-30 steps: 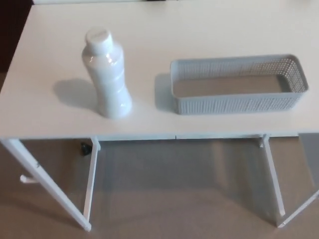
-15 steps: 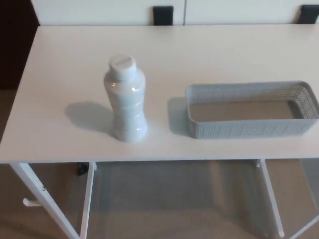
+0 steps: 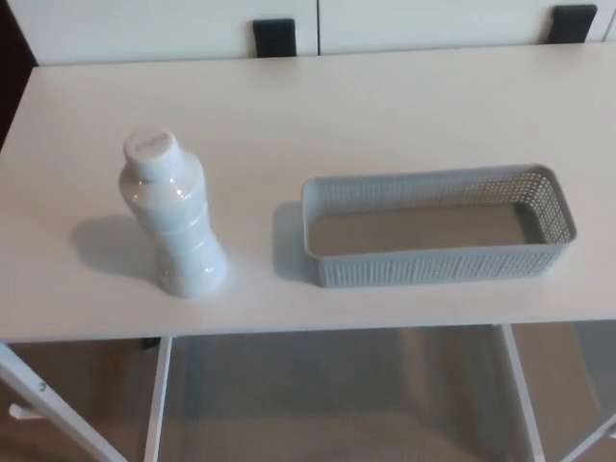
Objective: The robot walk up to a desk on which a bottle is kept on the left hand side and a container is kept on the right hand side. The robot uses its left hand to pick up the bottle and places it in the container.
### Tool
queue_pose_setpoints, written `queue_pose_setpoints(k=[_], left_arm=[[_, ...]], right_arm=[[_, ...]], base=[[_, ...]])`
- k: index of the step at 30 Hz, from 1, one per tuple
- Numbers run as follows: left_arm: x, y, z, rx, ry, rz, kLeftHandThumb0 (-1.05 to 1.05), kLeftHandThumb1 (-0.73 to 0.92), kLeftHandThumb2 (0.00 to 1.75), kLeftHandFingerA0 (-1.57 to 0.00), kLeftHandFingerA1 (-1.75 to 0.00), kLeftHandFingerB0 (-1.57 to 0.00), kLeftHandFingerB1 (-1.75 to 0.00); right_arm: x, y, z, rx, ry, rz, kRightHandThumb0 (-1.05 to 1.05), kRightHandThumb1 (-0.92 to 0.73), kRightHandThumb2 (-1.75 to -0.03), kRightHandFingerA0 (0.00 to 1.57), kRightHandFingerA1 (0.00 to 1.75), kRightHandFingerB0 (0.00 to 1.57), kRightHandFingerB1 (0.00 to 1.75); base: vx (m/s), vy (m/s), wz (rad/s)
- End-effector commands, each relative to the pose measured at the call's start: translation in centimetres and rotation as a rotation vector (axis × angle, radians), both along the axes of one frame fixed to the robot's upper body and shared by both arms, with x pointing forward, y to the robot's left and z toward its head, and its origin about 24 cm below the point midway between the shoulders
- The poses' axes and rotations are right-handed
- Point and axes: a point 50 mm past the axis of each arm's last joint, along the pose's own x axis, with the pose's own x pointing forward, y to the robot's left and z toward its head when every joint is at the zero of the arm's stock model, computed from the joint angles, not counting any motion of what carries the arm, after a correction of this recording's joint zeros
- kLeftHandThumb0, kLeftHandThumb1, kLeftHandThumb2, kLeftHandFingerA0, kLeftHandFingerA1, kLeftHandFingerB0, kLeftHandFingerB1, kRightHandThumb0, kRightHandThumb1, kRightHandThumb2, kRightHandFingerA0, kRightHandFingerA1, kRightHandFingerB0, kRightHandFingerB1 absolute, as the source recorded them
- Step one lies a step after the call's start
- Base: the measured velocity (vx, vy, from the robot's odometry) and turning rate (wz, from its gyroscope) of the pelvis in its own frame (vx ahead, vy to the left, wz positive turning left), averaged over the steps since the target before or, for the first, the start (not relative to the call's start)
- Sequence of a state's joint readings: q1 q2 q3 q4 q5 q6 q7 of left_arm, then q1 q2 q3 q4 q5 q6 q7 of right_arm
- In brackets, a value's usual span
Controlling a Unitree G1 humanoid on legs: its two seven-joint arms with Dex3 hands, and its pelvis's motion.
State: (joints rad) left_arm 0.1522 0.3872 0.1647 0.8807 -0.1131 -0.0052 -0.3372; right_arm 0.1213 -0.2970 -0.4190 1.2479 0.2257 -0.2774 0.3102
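A white plastic bottle (image 3: 171, 217) with a white cap stands upright on the left part of the white desk (image 3: 318, 106). To its right lies a long grey perforated container (image 3: 438, 227), empty inside, near the desk's front edge. A gap of bare desk separates the two. Neither of my hands shows in the head view.
The desk's front edge runs across the lower part of the picture, with white legs (image 3: 154, 404) and brown floor (image 3: 327, 404) below it. Behind the desk stands a white wall panel with two black fittings (image 3: 275, 37).
The whole picture has shifted between frames, so the camera has moved. The bottle and container keep their places on the desk relative to each other.
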Motion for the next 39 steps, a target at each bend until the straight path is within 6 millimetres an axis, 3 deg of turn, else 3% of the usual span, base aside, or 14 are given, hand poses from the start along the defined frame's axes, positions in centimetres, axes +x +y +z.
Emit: queue_pose_setpoints(k=[1, 3, 6, 7, 11, 19, 25, 27, 28, 31, 32, 37, 38, 39], left_arm=[[-0.2, 0.6, 0.0, 0.024, 0.016, 0.054, -0.41, 0.60, 0.69, -0.26, -0.38, -0.26, -0.36], [-0.1, 0.6, 0.1, 0.024, -0.021, 0.105, -0.33, 0.65, 0.60, -0.28, -0.34, -0.21, -0.29], [0.3, 0.7, 0.2, 0.043, -0.081, 0.226, -0.33, 0.65, 0.60, -0.30, -0.32, -0.18, -0.28], [0.4, 0.8, 0.2, 0.037, -0.091, 0.249, -0.39, 0.60, 0.69, -0.21, -0.36, -0.20, -0.34], [0.5, 0.6, 0.3, 0.037, -0.093, 0.216, -0.35, 0.64, 0.60, -0.34, -0.35, -0.23, -0.29], [0.5, 0.3, 0.7, 0.019, -0.089, 0.158, -0.35, 0.68, 0.61, -0.30, -0.34, -0.18, -0.29], [0.8, 0.6, 0.4, -0.007, -0.087, 0.250, -0.30, 0.67, 0.60, -0.25, -0.33, -0.15, -0.27], [1.6, 0.9, 0.7, -0.004, -0.174, 0.417, -0.26, 0.68, 0.62, -0.15, -0.31, -0.10, -0.22], [1.7, 1.1, 1.0, 0.003, -0.231, 0.479, -0.20, 0.69, 1.09, -0.01, -0.49, -0.01, -0.49], [2.0, 1.6, 1.9, 0.033, -0.350, 0.563, -0.23, 0.70, 1.12, 0.00, -0.48, 0.00, -0.49], [2.3, 1.7, 2.4, 0.048, -0.396, 0.576, -0.43, 0.71, 0.77, -0.05, -0.30, -0.08, -0.22], [3.7, 2.3, 5.6, 0.061, -0.673, 0.595, -0.44, 0.67, 0.78, -0.05, -0.23, -0.03, -0.14], [4.1, 2.4, 6.3, 0.066, -0.708, 0.582, -0.46, 0.66, 0.78, -0.04, -0.29, -0.02, -0.16], [4.6, 2.4, 7.5, 0.084, -0.772, 0.550, -0.34, 0.46, 0.99, 0.00, -0.47, -0.03, -0.50]], right_arm=[[-0.1, -0.2, 0.0, -0.004, 0.000, -0.019, -0.45, -0.26, -0.61, 0.96, 0.60, 0.62, 0.50], [-0.1, -0.2, 0.1, -0.007, -0.001, -0.016, -0.45, -0.27, -0.61, 0.95, 0.60, 0.62, 0.50], [0.2, -0.2, 0.2, -0.017, -0.003, 0.000, -0.48, -0.26, -0.60, 0.96, 0.58, 0.60, 0.49], [0.2, -0.2, 0.2, -0.018, -0.006, 0.007, -0.46, -0.27, -0.62, 0.95, 0.60, 0.60, 0.50], [0.2, -0.2, 0.2, -0.015, -0.011, 0.007, -0.46, -0.28, -0.63, 0.95, 0.60, 0.60, 0.51], [0.3, -0.1, 0.2, -0.014, -0.010, 0.013, -0.48, -0.28, -0.64, 0.95, 0.60, 0.60, 0.51], [0.3, 0.0, 0.1, -0.023, -0.004, 0.020, -0.49, -0.28, -0.62, 0.95, 0.59, 0.60, 0.49], [0.8, -0.1, 0.2, -0.034, -0.004, 0.013, -0.50, -0.27, -0.61, 0.96, 0.58, 0.61, 0.49], [0.9, -0.1, 0.2, -0.032, -0.011, 0.006, -0.48, -0.26, -0.59, 0.97, 0.58, 0.63, 0.48], [0.9, 0.0, 0.1, -0.030, -0.013, 0.003, -0.50, -0.26, -0.59, 0.97, 0.57, 0.62, 0.48], [1.1, 0.0, 0.2, -0.032, -0.014, 0.004, -0.48, -0.26, -0.60, 0.97, 0.58, 0.62, 0.48], [1.8, 0.2, 0.2, -0.035, -0.031, 0.030, -0.48, -0.28, -0.65, 0.94, 0.61, 0.60, 0.51], [2.1, 0.1, 0.3, -0.034, -0.035, 0.030, -0.47, -0.28, -0.64, 0.94, 0.61, 0.61, 0.51], [2.5, 0.1, 0.4, -0.034, -0.041, 0.032, -0.53, -0.28, -0.64, 0.96, 0.60, 0.61, 0.51]], base=[[0.07, 0.007, -0.13], [0.07, 0.016, -0.11], [0.03, 0.158, -0.08], [0.04, 0.217, 0.60], [0.01, 0.216, 0.01], [0.02, 0.009, 0.08], [-0.03, -0.025, 0.01], [0.00, 0.000, 0.00], [0.00, 0.000, 0.00], [0.00, 0.000, 0.00], [0.00, 0.000, 0.00], [0.00, 0.000, 0.00], [0.00, 0.000, 0.00], [0.00, 0.000, 0.00]])
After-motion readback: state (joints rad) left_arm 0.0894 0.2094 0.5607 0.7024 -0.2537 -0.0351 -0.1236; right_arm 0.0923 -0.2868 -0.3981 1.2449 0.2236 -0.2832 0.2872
